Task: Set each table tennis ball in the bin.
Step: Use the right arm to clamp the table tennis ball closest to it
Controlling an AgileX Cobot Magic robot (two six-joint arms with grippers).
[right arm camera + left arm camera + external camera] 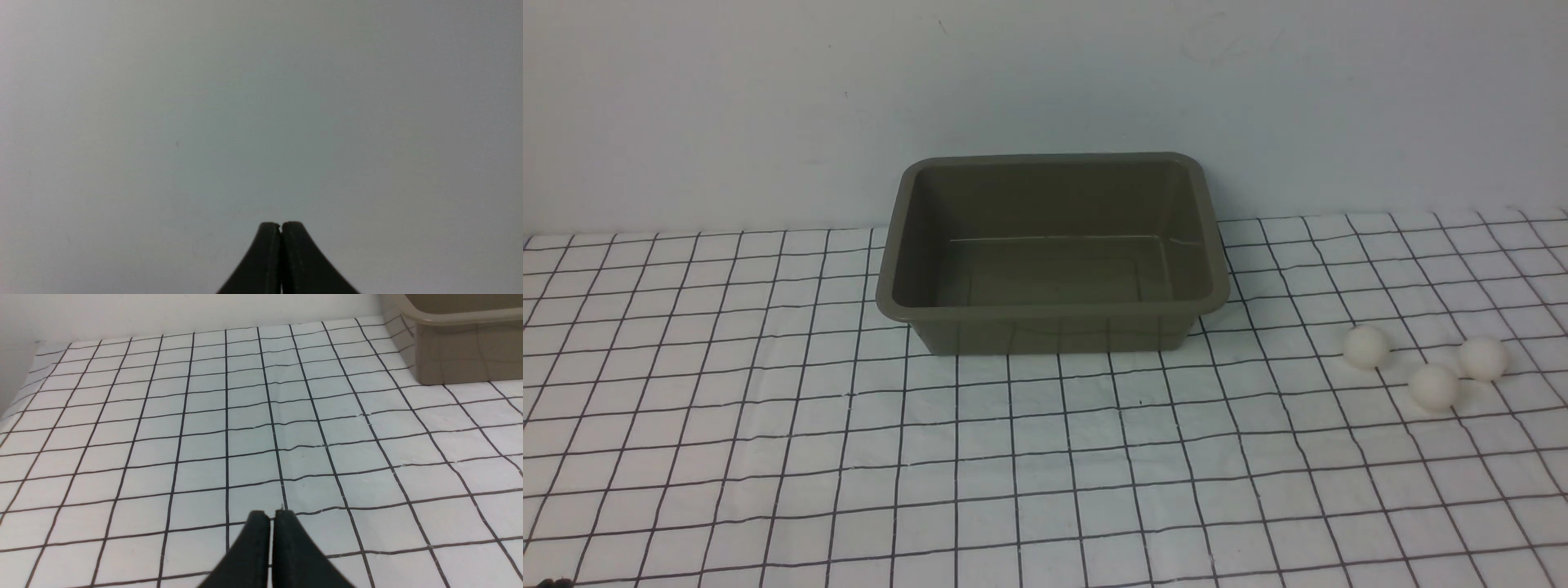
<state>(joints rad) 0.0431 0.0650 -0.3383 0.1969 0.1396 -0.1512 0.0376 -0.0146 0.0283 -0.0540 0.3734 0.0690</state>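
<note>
We log the bin (1054,311) sitting upright at the far middle of the table, close to the wall (768,98), open side up, with its matte olive inside and the outside of its near wall showing. It rests on the checked cloth (768,449), white with black grid lines, slightly wrinkled.

All three table tennis balls lie on the cloth to the right of the bin and nearer than it, well apart from it. The left ball (1365,346) sits a little apart from the other two. The near ball (1433,387) and the right ball (1484,358) are just beside each other (touching or not, we cannot tell). Nothing stands between the balls and the bin, just bare cloth.

The left gripper (272,516) is clenched, its black fingers pressed together with only a hairline slit and nothing between them. It hangs over bare cloth, and a corner of the bin (461,355) shows off to one side beyond it.

The right gripper (281,226) is also clenched, tips meeting and empty. Its camera faces a plain pale grey surface, so we cannot place it relative to the balls.
</note>
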